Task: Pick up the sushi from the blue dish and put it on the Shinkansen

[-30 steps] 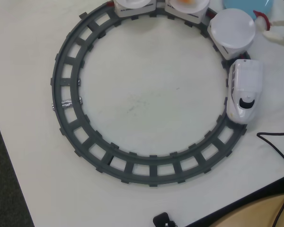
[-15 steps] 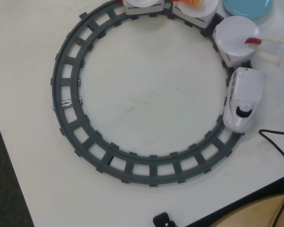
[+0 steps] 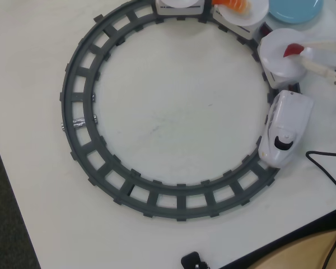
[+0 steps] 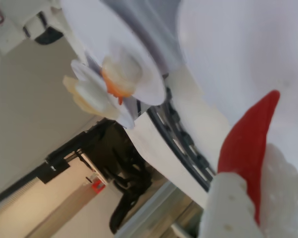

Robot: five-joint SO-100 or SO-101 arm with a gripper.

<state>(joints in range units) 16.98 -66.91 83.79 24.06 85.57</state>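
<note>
The dark red sushi (image 3: 293, 49) is pinched between my white fingers, right over the white plate (image 3: 277, 61) of the car behind the Shinkansen's nose (image 3: 284, 128). My gripper (image 3: 303, 52) reaches in from the right and is shut on it. In the wrist view the sushi (image 4: 248, 144) sticks up out of my gripper (image 4: 258, 191), close to that plate (image 4: 238, 49); I cannot tell whether they touch. The blue dish (image 3: 295, 8) lies at the top right, with nothing showing on it.
The grey ring track (image 3: 78, 89) fills the table. The car behind carries an orange striped piece (image 3: 232, 4) on its plate (image 3: 252, 17), also in the wrist view (image 4: 114, 82) beside a pale yellow piece (image 4: 84, 94). A black cable (image 3: 325, 162) runs near the table's right edge.
</note>
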